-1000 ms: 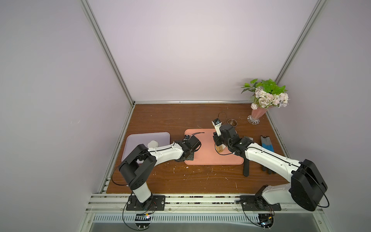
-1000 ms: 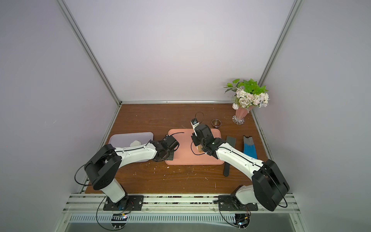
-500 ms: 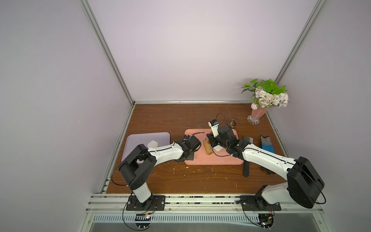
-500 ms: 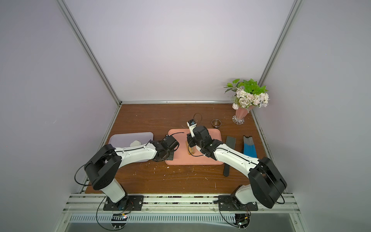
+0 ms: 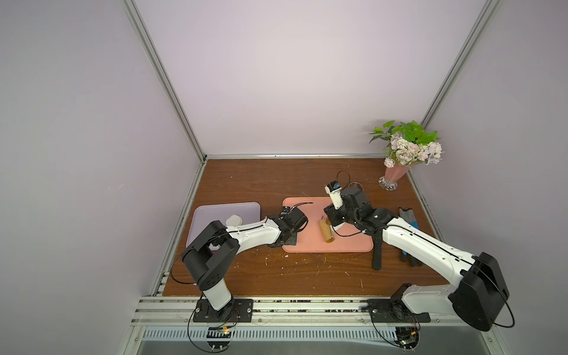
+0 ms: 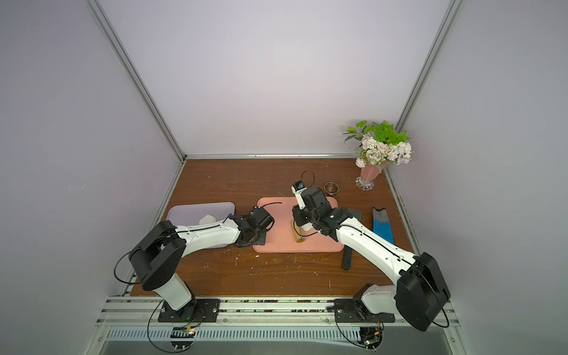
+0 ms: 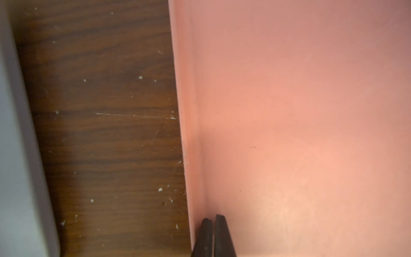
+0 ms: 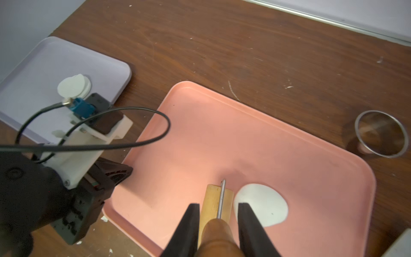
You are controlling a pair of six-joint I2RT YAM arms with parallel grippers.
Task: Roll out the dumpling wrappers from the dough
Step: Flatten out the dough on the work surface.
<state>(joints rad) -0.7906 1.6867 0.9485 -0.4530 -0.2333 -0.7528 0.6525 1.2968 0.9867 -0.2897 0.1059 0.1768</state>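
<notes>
Where the brown desk (image 5: 261, 178) meets the left wall, a lavender tray (image 5: 227, 209) lies flat. It holds the dumpling wrappers (image 5: 234, 220), a small stack of round white discs seen in both top views (image 6: 207, 219) and, from the right wrist, slightly fanned (image 8: 74, 86).

Next comes the left hand (image 7: 213, 218). Its dark fingers are pressed together with nothing between them, and the tips point down at the floor of the pink tray (image 7: 289, 111), just inside its left rim. Whether they actually bear on it cannot be told.

That pink tray (image 5: 350, 242) sits mid-desk, apart from the lavender one by a strip of bare wood flecked with white crumbs (image 5: 289, 267).

About mid-tray is the rolling pin (image 5: 325, 232), its tan barrel low over the tray floor. The right hand (image 8: 219, 204) pinches its darker brown handle, with one finger on either side.

Just beside the barrel, on the tray floor, lies the dough (image 8: 262, 207). It is a thin, smooth, white oval sheet, mostly hidden under the right wrist in a top view (image 6: 306, 227).

Beyond the tray's far right corner a steel ring cutter (image 6: 331, 188) stands on the desk. To the right of the tray lie a black-handled tool (image 6: 349, 242), partly under the right arm, and then a blue and grey tool (image 6: 382, 222). In the far right corner stands a pink vase of flowers (image 6: 370, 173).
</notes>
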